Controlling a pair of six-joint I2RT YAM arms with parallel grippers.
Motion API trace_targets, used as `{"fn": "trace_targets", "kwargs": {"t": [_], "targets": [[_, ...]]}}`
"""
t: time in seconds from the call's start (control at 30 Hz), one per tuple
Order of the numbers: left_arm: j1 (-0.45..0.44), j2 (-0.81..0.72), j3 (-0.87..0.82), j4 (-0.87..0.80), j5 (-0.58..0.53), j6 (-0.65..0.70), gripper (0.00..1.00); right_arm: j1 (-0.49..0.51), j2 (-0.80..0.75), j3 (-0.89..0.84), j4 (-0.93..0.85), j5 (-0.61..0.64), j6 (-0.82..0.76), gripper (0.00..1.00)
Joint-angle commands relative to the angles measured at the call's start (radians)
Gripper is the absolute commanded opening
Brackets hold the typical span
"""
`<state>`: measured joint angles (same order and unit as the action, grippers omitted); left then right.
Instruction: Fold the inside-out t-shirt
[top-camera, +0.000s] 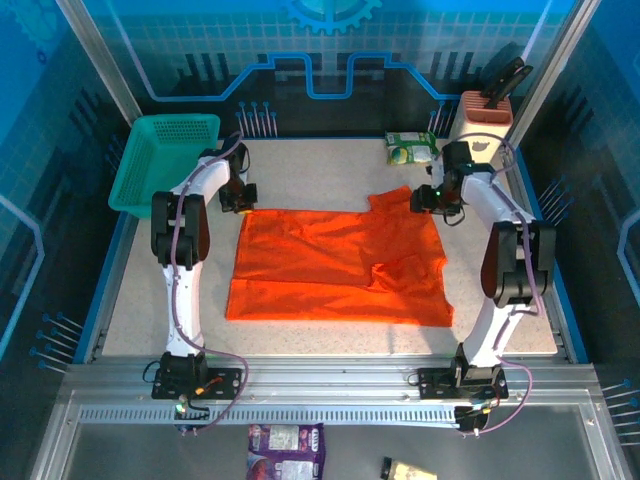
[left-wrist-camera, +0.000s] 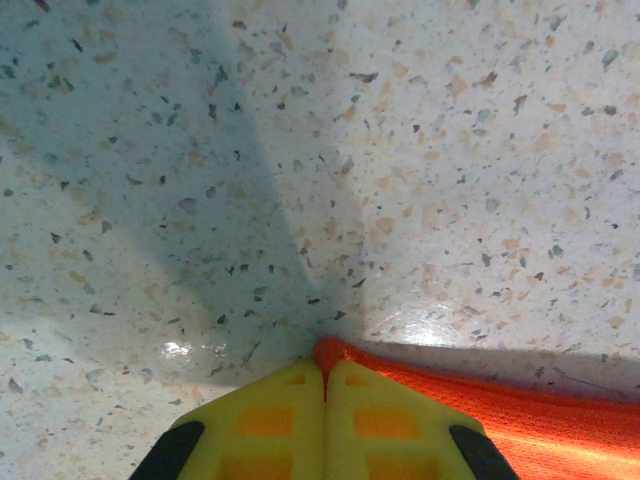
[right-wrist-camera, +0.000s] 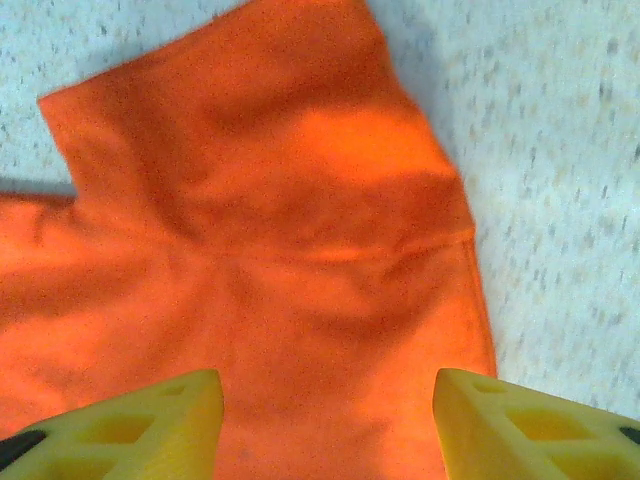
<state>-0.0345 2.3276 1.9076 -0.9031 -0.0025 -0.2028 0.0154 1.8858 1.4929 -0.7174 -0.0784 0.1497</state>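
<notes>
The bright orange t-shirt (top-camera: 335, 265) lies spread flat in the middle of the speckled table (top-camera: 310, 175), one sleeve sticking out at its far right. My left gripper (top-camera: 240, 203) is at the shirt's far left corner. In the left wrist view its yellow fingers (left-wrist-camera: 270, 420) are pressed together, with a bit of orange hem (left-wrist-camera: 335, 352) pinched at their tips. My right gripper (top-camera: 425, 198) hovers over the far right sleeve (right-wrist-camera: 270, 170). Its yellow fingers (right-wrist-camera: 150, 425) stand wide apart above the cloth, nothing between them.
A teal mesh basket (top-camera: 165, 160) stands at the far left corner. A green-white packet (top-camera: 410, 148) and a pink holder (top-camera: 485, 118) with a dark tool sit at the far right. Packets (top-camera: 285, 445) lie below the near rail.
</notes>
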Motion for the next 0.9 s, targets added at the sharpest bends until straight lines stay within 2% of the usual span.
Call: {"fn": "trace_targets", "kwargs": {"t": [0.0,0.3,0.5,0.73,0.8,0.87], "targets": [[0.006,-0.013,-0.018,0.0,0.018,0.008,0.0,0.025,0.11,0.125,-0.038,0.055,-0.092,0.55],[0.004,-0.018,-0.008,-0.008,0.023,0.011,0.0,0.059,0.434,0.526,-0.176,0.091,-0.185,0.42],[0.004,-0.017,-0.015,-0.011,0.021,0.015,0.0,0.069,0.597,0.729,-0.232,0.114,-0.205,0.39],[0.004,-0.013,-0.015,-0.014,0.016,0.018,0.0,0.081,0.705,0.854,-0.293,0.16,-0.23,0.39],[0.004,-0.012,-0.013,-0.015,0.017,0.016,0.0,0.086,0.712,0.854,-0.294,0.17,-0.235,0.36],[0.004,-0.014,-0.012,-0.016,0.017,0.017,0.0,0.089,0.717,0.849,-0.292,0.175,-0.237,0.27]]}}
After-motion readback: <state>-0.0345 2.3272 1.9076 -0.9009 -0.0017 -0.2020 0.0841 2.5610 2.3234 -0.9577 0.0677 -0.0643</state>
